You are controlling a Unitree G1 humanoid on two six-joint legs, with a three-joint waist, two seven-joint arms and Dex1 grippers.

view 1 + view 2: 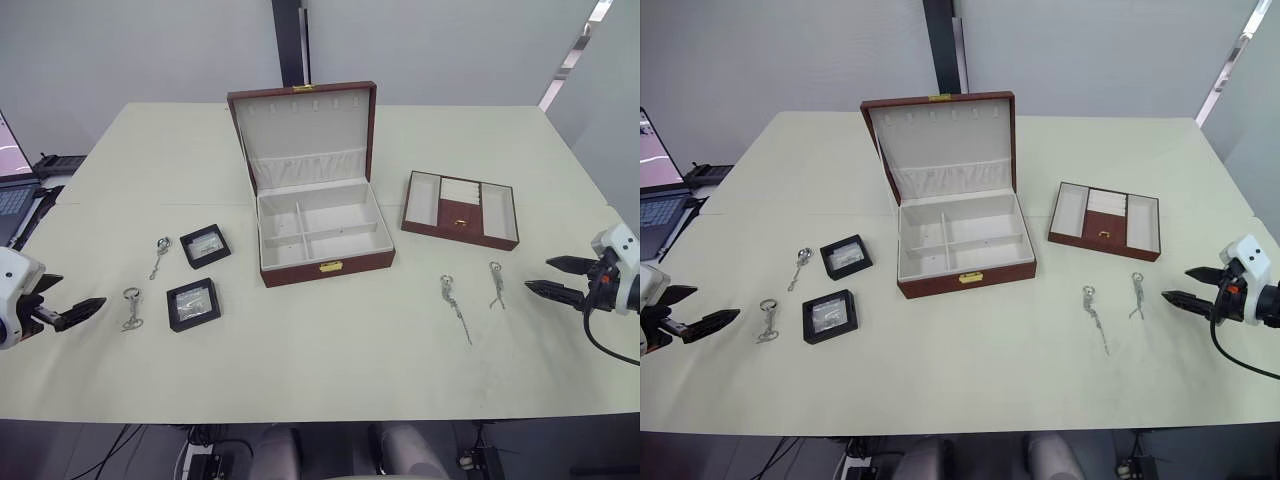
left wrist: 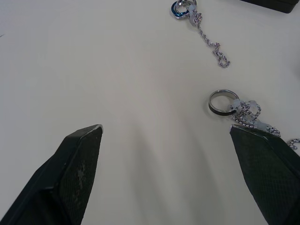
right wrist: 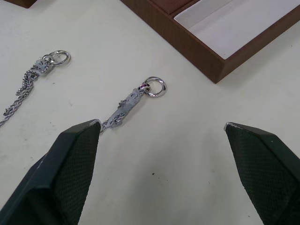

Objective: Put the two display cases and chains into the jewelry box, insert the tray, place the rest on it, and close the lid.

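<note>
Brown rectangular jewelry box (image 1: 318, 235) sitting mid cream tabletop (image 1: 330, 370), lid standing open, white compartments bare. Brown removable tray (image 1: 460, 210) lying right of box, apart from it. 2 black square display cases (image 1: 205, 246) (image 1: 193, 305) lying left of box, 1 nearer box hinge side, 1 nearer front edge. 2 silver ring chains (image 1: 160, 255) (image 1: 131, 308) lying further left of cases. 2 more silver chains (image 1: 455, 305) (image 1: 496, 283) lying right-front of box, below tray. Left claw (image 1: 72, 314) hovering released, left of chains. Right claw (image 1: 560, 277) hovering released, right of chains, grasping nothing.
</note>
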